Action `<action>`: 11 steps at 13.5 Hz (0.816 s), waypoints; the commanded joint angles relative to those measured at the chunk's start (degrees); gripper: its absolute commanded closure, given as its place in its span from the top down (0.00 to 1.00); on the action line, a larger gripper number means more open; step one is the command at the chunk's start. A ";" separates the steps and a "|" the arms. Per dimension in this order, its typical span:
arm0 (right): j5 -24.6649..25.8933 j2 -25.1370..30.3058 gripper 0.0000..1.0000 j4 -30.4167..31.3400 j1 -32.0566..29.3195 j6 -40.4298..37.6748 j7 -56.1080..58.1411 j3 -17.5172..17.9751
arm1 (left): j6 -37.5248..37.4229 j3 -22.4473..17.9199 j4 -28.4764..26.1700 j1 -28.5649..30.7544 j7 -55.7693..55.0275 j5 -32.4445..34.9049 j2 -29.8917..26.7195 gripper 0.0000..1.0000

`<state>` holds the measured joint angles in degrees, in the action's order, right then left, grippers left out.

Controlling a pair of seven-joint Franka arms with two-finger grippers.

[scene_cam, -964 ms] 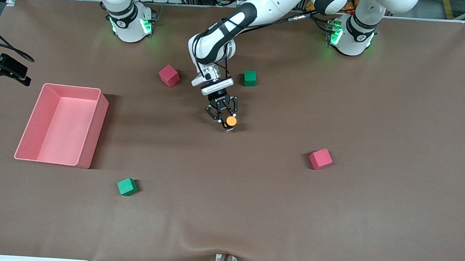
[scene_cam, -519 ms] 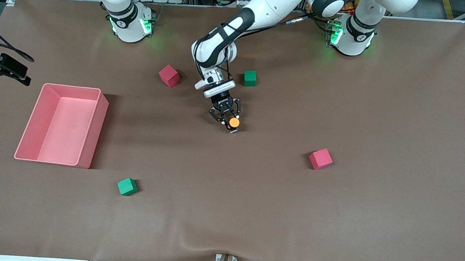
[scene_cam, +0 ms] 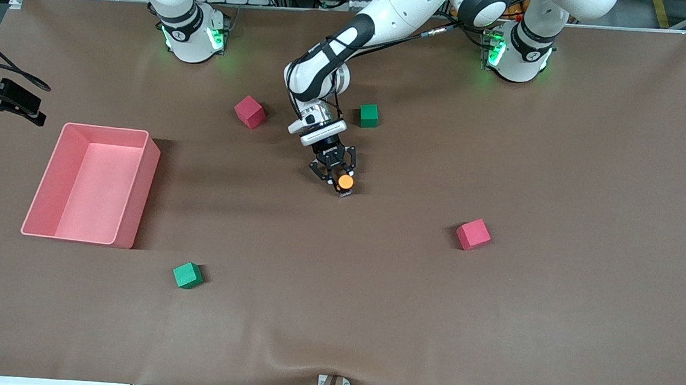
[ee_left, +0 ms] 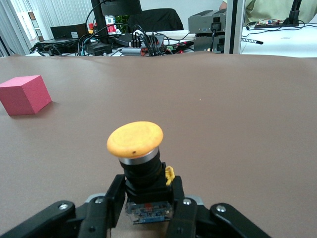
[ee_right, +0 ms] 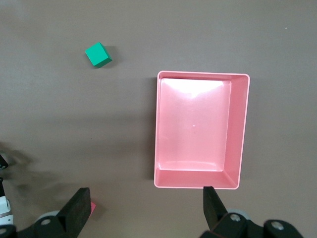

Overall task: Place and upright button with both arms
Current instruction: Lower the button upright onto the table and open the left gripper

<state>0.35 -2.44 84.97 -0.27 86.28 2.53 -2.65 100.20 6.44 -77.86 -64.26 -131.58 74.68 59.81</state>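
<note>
The button [scene_cam: 345,182], with a round orange cap on a black boxy body, is near the middle of the table. My left gripper [scene_cam: 337,173] is shut on it. In the left wrist view the button [ee_left: 134,140] stands upright, cap on top. The black fingers [ee_left: 113,199] clamp its body from both sides. Its clear base is low over the brown table; I cannot tell if it touches. My right gripper [ee_right: 146,206] is open and empty, high over the table beside the pink bin [ee_right: 245,129]. It is at the left edge of the front view.
The pink bin [scene_cam: 135,142] stands toward the right arm's end. A red cube [scene_cam: 249,112] and a green cube [scene_cam: 369,115] lie close to the left gripper, farther from the front camera. Another red cube [scene_cam: 473,234] and green cube [scene_cam: 187,275] lie nearer the camera.
My left gripper has shifted slightly toward the left arm's end with the button in it and turned a little. The right arm has not visibly moved.
</note>
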 commanded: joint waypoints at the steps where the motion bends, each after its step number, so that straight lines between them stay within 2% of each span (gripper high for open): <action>1: -0.26 0.86 1.00 0.54 -0.25 -0.32 -0.86 0.10 | -1.15 -0.28 1.31 -0.52 1.06 1.44 1.01 0.29; 3: -0.26 0.94 1.00 0.54 -0.17 -0.41 -0.86 0.10 | -1.15 -0.28 1.22 -0.52 1.06 1.53 1.35 0.39; 6: -0.26 0.94 1.00 0.63 -0.34 -0.41 -0.86 0.10 | -1.06 -0.28 1.31 -0.52 1.06 1.53 1.45 0.44; 7: -0.26 0.86 1.00 0.63 -0.34 -0.41 -0.86 0.01 | -1.06 -0.28 1.22 -0.43 1.06 1.44 1.36 0.51; 9: -0.26 0.86 1.00 0.63 -0.26 -0.41 -0.86 0.01 | -1.06 -0.28 1.31 -0.43 2.28 1.53 1.27 0.79; 10: -0.26 0.86 1.00 0.63 -0.26 -0.41 -0.86 0.01 | -1.06 -0.28 1.22 -0.43 3.16 1.53 1.10 1.00; 11: -0.26 0.86 1.00 0.63 -0.26 -0.32 -0.86 0.01 | -1.15 -0.28 1.22 -0.51 3.95 1.53 1.01 1.00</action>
<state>0.35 -2.44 84.99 -0.28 86.20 2.53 -2.74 100.19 6.35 -77.94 -64.27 -129.70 74.73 60.32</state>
